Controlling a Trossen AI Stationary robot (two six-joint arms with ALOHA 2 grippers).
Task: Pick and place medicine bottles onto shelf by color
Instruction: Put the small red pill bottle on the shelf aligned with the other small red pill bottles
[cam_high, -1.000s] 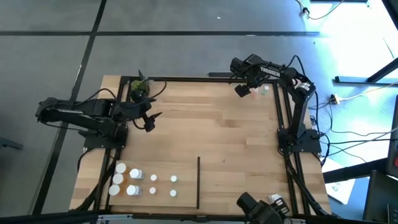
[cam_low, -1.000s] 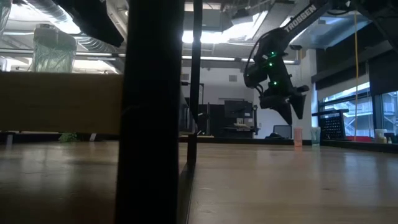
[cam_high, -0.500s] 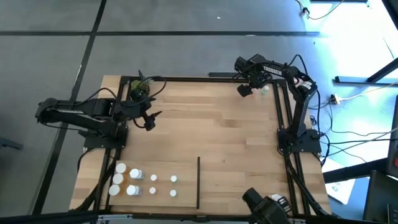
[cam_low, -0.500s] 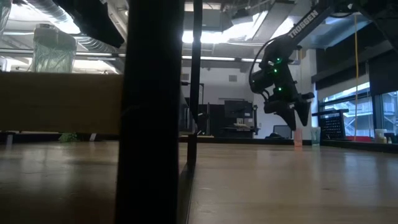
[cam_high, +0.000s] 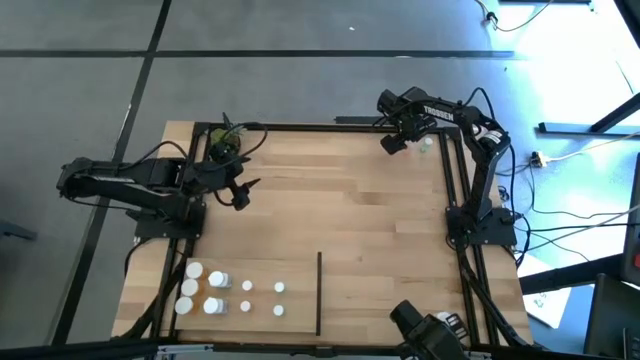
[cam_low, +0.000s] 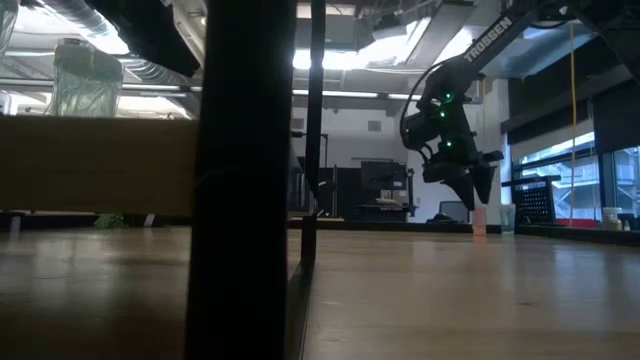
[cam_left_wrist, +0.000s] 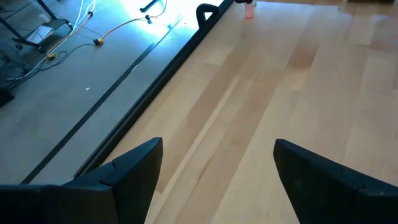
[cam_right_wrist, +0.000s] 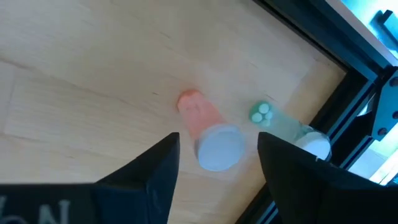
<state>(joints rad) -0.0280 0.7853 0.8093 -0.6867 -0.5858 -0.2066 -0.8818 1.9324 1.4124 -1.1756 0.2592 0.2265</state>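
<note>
Lining up on the orange bottle
My right gripper (cam_right_wrist: 214, 163) hangs parted astride the orange bottle (cam_right_wrist: 208, 127) for a grab; left gripper (cam_left_wrist: 214, 177) waits wide

Small green potted plant (cam_high: 224, 141) at the table's (cam_high: 350, 210) far left corner.

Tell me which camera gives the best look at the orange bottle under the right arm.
The right wrist view: the orange bottle fills the middle, white cap up, between the right tool's fingers, beside a clear bottle. The high view hides it under the arm. The low view shows a small pink shape. The left wrist view catches it far off.
</note>
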